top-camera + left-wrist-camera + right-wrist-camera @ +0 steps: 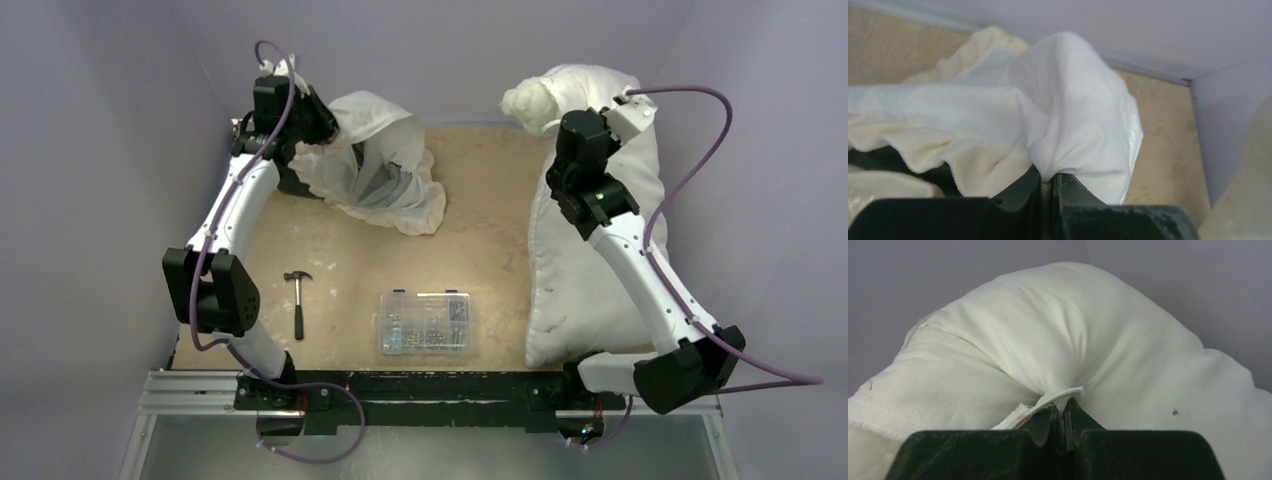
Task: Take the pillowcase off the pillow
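Observation:
The pillowcase (378,172) hangs limp at the back left, cream-white with grey folds showing, its lower part resting on the table. My left gripper (322,128) is shut on its upper edge; in the left wrist view white fabric (1068,110) is pinched between the closed jaws (1048,180). The plump off-white pillow (590,270) stands along the right side, apart from the pillowcase. My right gripper (612,112) is shut on its far top part; in the right wrist view a seam of the pillow (1058,340) is nipped at the fingertips (1064,407).
A small hammer (297,300) lies near the left arm. A clear plastic box of small parts (425,322) sits at the front centre. The tan table (480,220) is bounded by lilac walls at the back and sides.

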Available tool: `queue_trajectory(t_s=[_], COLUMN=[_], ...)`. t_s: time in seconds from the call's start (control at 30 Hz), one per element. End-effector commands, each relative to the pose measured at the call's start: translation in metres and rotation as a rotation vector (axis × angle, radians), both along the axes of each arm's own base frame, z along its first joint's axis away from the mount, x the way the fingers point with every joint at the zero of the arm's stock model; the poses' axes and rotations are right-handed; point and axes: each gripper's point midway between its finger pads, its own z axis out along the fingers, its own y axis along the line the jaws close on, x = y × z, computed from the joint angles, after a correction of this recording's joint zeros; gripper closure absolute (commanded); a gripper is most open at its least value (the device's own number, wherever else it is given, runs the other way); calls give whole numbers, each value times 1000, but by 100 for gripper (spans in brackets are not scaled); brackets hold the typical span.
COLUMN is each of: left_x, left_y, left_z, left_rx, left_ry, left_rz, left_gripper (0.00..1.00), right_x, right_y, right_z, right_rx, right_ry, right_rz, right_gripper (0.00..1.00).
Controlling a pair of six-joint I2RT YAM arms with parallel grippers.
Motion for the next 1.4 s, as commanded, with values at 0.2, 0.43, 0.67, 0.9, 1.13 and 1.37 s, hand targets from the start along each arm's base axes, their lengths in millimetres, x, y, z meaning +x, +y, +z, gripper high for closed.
queue_trajectory(t_s=[0.2,0.43,0.67,0.9,1.13,1.37], left_x=[-90,-155,-212,-253,-284,-317], left_y=[28,48,70,101,141,158], left_z=[-133,-119,-66,-14,6,20], left_rx=[94,191,255,328,402,299], left_ry=[328,334,233,136,127,-3], left_rz=[41,62,126,263,467,629], left_gripper=[81,52,32,28,23,11], right_x=[46,48,31,-16,-93,-149], right_y=[42,54,49,25,-11,-33], right_z=[-72,-56,-41,-10,42,63], right_rx=[109,150,202,274,310,307], right_ry=[61,3,-44,-134,-338,-470], right_rz=[150,228,223,165,152,166], right_gripper=[91,44,17,1,1,1])
